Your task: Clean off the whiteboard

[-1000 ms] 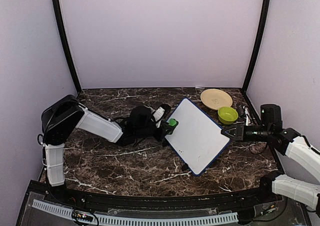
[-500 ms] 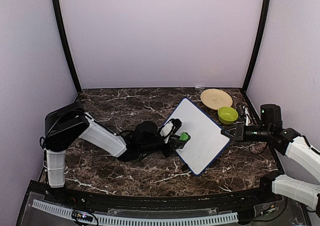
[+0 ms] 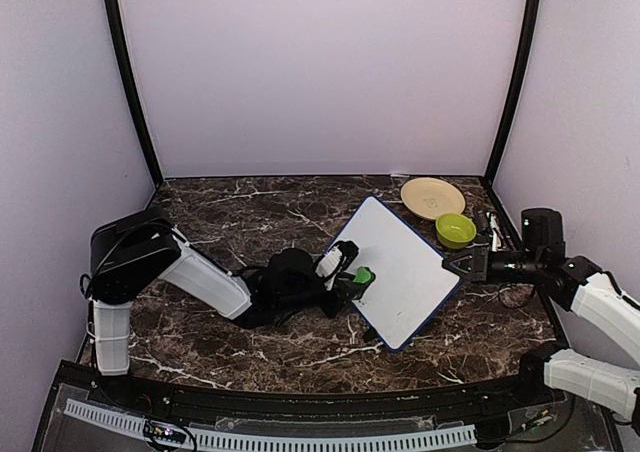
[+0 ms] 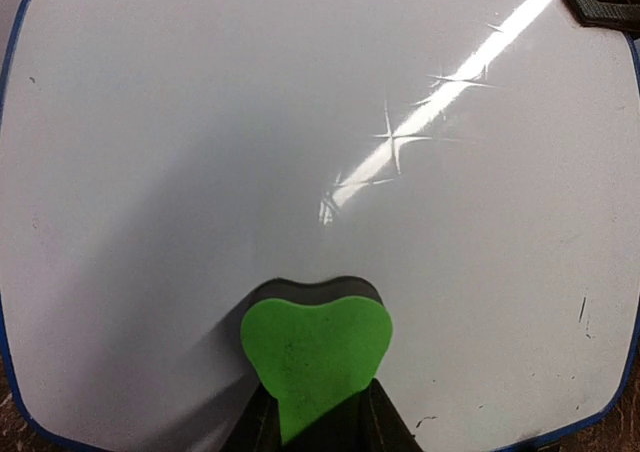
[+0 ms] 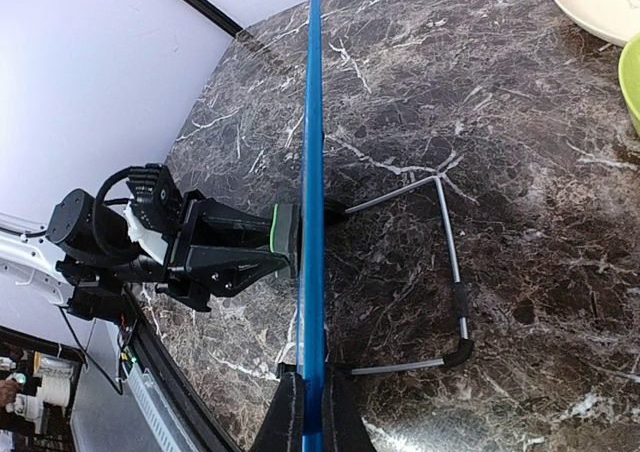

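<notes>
The whiteboard, white with a thin dark-blue frame, stands tilted on the marble table right of centre. My right gripper is shut on its right edge; the right wrist view shows the frame edge-on between the fingers. My left gripper is shut on the green eraser and presses it flat against the board's lower left face. In the left wrist view the eraser sits low on the board, with small dark marks near the right and lower edges.
A tan plate and a lime-green bowl sit behind the board at back right. A wire stand props the board from behind. Black corner posts rise at the back corners.
My left gripper carried the eraser from the board's upper left edge down and right across its face, then shifted slightly back left. The right gripper and the board stayed put.
</notes>
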Controlling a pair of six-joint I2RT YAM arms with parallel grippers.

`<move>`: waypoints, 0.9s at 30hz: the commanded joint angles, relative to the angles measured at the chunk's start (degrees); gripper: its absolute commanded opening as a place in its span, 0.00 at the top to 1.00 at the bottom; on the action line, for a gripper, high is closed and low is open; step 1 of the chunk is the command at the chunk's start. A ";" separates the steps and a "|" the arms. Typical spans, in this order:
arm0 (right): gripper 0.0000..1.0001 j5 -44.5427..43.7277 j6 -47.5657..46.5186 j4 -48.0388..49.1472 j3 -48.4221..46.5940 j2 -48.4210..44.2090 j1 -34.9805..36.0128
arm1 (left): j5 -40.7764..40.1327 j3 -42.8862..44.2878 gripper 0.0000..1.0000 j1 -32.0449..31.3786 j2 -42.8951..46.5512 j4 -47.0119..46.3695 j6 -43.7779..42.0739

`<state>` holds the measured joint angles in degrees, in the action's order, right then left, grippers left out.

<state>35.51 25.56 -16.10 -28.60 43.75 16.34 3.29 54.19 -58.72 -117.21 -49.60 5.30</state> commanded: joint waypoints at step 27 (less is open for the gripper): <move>1.00 3.25 -1.64 -0.25 -0.68 -0.41 0.69 | -9.28 -0.96 1.00 0.81 -0.36 5.97 -2.00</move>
<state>35.27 25.50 -15.86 -28.60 43.59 16.34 -3.46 54.96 -62.85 -117.38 -48.21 1.58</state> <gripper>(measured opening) 0.035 0.243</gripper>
